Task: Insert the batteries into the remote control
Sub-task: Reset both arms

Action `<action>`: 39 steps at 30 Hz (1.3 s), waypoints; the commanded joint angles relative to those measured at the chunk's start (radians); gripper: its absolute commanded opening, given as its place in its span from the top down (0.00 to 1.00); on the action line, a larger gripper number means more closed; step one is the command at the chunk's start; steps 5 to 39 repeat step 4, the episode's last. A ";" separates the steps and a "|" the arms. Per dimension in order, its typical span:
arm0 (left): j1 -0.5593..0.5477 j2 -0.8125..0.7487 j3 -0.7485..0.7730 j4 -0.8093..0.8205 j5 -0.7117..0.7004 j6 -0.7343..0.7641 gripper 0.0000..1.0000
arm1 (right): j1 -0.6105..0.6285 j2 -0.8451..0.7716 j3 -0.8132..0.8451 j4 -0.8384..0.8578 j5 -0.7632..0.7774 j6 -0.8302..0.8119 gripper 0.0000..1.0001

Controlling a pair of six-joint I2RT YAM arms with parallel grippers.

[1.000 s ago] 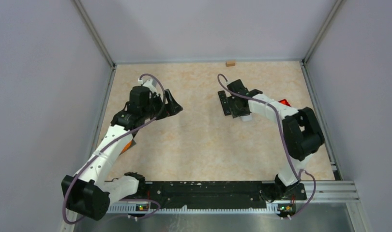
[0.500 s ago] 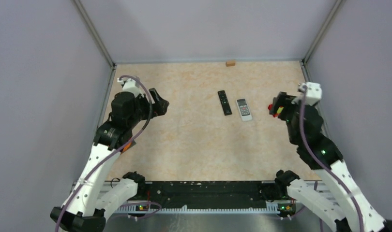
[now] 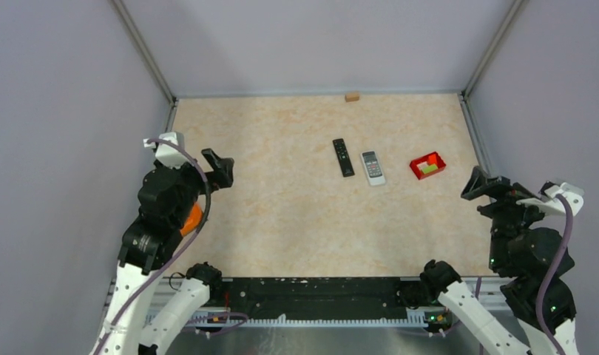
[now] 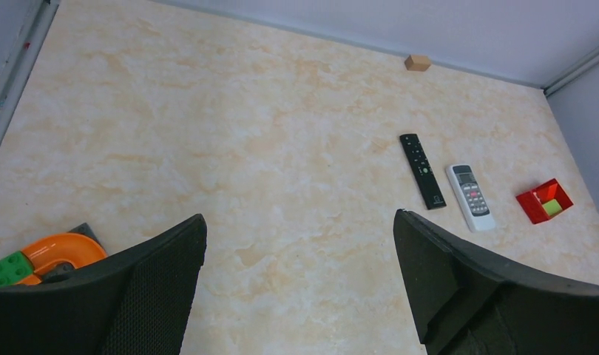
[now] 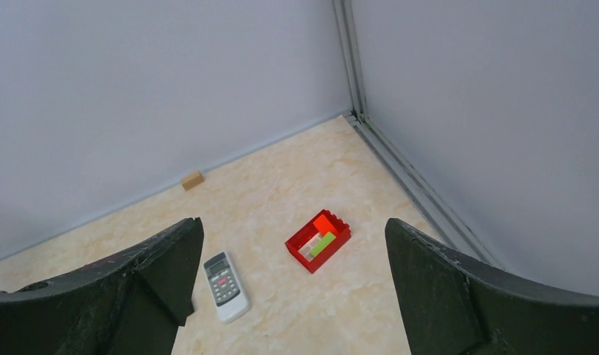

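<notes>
Drew the right gripper (image 5: 293, 222) back from over the remotes to the lower right of the top view, jaws spread wide and empty; pulled the left gripper (image 4: 298, 222), likewise wide open and empty, to the left edge. Left the black remote (image 3: 343, 157) and white remote (image 3: 373, 167) side by side above centre, red tray (image 3: 427, 165) further right. Saw no batteries anywhere: probably loaded already or hidden, could not tell which
</notes>
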 commanded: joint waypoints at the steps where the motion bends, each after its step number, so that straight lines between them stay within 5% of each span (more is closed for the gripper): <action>1: 0.003 -0.013 0.023 0.009 -0.012 0.028 0.01 | -0.001 -0.005 0.036 -0.027 0.026 -0.004 0.06; 39: 0.003 -0.001 0.030 -0.005 -0.019 0.014 0.01 | -0.002 -0.002 0.027 -0.025 0.020 0.011 0.05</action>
